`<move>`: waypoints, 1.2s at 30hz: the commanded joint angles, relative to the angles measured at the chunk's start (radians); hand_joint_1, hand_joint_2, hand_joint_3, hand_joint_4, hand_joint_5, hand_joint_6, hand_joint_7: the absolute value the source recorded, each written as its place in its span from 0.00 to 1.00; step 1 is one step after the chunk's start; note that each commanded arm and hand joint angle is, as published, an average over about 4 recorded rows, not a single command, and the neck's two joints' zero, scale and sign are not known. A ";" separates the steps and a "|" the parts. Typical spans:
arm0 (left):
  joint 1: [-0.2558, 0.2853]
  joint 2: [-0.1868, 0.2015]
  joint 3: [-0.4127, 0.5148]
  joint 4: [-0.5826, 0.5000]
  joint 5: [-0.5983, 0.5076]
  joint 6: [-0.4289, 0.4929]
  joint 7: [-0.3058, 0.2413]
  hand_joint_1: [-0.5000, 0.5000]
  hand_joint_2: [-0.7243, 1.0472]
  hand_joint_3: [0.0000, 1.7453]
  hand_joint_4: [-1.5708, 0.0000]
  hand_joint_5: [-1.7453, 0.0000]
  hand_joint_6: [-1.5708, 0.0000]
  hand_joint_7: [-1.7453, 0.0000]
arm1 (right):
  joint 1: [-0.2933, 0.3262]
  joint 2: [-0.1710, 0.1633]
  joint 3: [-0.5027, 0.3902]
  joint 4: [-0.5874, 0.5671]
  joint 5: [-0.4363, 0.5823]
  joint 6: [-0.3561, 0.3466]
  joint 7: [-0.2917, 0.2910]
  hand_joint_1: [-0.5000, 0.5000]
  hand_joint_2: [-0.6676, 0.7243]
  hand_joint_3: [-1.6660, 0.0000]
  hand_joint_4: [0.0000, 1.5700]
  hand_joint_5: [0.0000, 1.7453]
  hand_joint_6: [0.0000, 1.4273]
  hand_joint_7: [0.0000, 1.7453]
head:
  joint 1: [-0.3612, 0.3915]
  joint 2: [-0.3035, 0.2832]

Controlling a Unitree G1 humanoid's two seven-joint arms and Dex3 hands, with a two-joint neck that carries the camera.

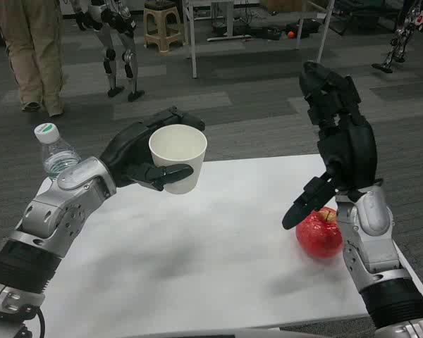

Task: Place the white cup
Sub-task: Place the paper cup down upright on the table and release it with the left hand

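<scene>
Clearly the left hand grasps the cup upright above the table, ready for setting down; right hand released.

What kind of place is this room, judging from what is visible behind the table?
Probably a robotics lab or test hall. Past the white table, another humanoid robot stands on grey carpet floor, part of one more robot shows at the far right, and a person stands nearby beside work tables.
</scene>
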 commanded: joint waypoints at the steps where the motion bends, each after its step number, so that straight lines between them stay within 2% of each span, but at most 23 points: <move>1: 0.020 -0.003 -0.013 0.024 0.000 -0.054 -0.006 0.04 1.00 0.75 0.88 0.00 0.30 0.04 | -0.001 -0.002 -0.003 -0.016 0.004 -0.009 -0.001 0.33 1.00 1.00 0.00 0.09 0.00 0.32 | 0.009 -0.023; 4: 0.019 -0.002 -0.015 0.027 -0.001 -0.055 -0.006 0.04 1.00 0.75 0.88 0.00 0.30 0.04 | -0.001 -0.003 -0.002 -0.016 0.004 -0.009 -0.001 0.33 1.00 1.00 0.00 0.06 0.00 0.32 | 0.005 -0.015; 7: 0.018 -0.002 -0.015 0.029 -0.002 -0.056 -0.006 0.04 1.00 0.75 0.88 0.00 0.30 0.04 | -0.001 -0.003 -0.002 -0.014 0.004 -0.009 -0.001 0.33 1.00 1.00 0.00 0.08 0.00 0.32 | 0.006 -0.015; 21: 0.008 -0.002 -0.018 0.050 0.000 -0.059 -0.014 0.04 1.00 0.75 0.88 0.00 0.30 0.04 | -0.003 0.001 -0.002 -0.008 0.004 -0.009 -0.001 0.33 1.00 1.00 0.00 0.06 0.00 0.32 | 0.003 -0.024; 28: 0.008 -0.013 -0.026 0.079 0.001 -0.096 -0.015 0.04 1.00 0.75 0.88 0.00 0.30 0.04 | -0.005 0.001 -0.003 -0.005 0.004 -0.009 -0.003 0.33 1.00 1.00 0.00 0.06 0.00 0.32 | 0.002 -0.025; 32: 0.013 -0.025 -0.036 0.120 0.021 -0.173 -0.015 0.04 1.00 0.75 0.88 0.00 0.30 0.04 | -0.005 0.001 -0.005 -0.003 0.004 -0.009 -0.001 0.33 1.00 1.00 0.00 0.06 0.00 0.32 | 0.001 -0.026; 36: 0.018 -0.039 -0.060 0.215 0.056 -0.316 -0.013 0.04 1.00 0.72 0.88 0.00 0.30 0.04 | -0.004 0.001 -0.006 -0.001 0.004 -0.009 -0.002 0.33 1.00 1.00 0.00 0.07 0.00 0.32 | 0.001 -0.027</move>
